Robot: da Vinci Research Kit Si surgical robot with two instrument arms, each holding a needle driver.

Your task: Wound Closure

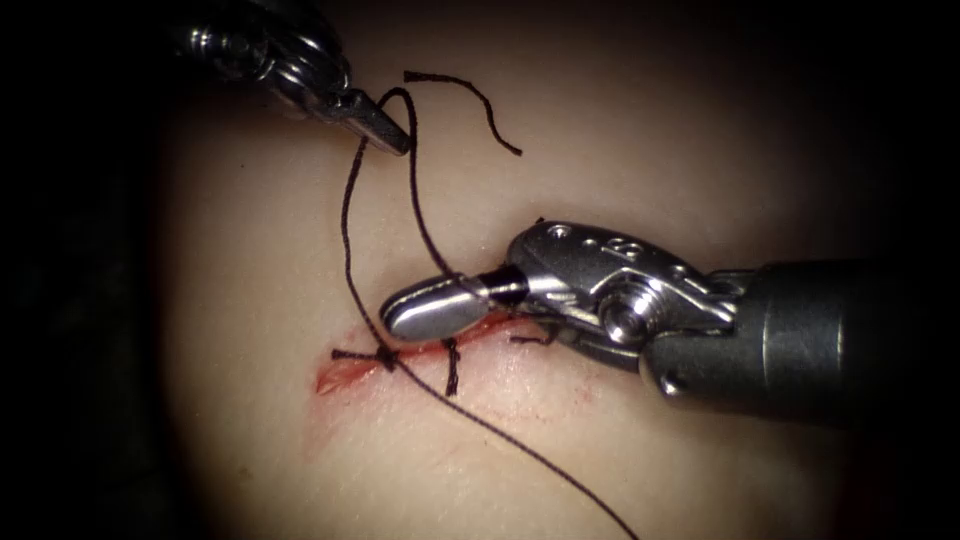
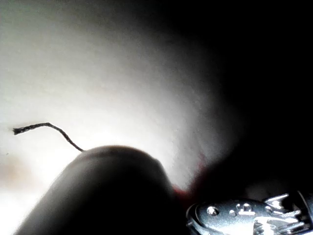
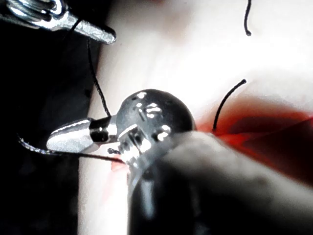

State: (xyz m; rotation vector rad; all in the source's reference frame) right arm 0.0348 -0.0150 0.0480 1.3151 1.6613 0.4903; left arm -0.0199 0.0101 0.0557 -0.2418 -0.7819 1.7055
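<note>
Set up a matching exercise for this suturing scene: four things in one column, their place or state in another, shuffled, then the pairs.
Things:
1. left gripper
2. right gripper
3. cut
4. free thread end

Places or states:
A. lies loose on the tissue above the right gripper
B. shut on the thread, above the cut
C. red, crossed by dark stitches
D. shut, with the thread wrapped around its jaws, just over the cut

Pairs: 1-B, 2-D, 3-C, 4-A

The right tool has smooth, rounded silver jaws, a short black neck behind them, then a polished steel wrist with a screw and stamped marks, and a dark grey tube shaft behind that, while the left tool has slim pointed grey jaws ahead of shiny steel coils.
</note>
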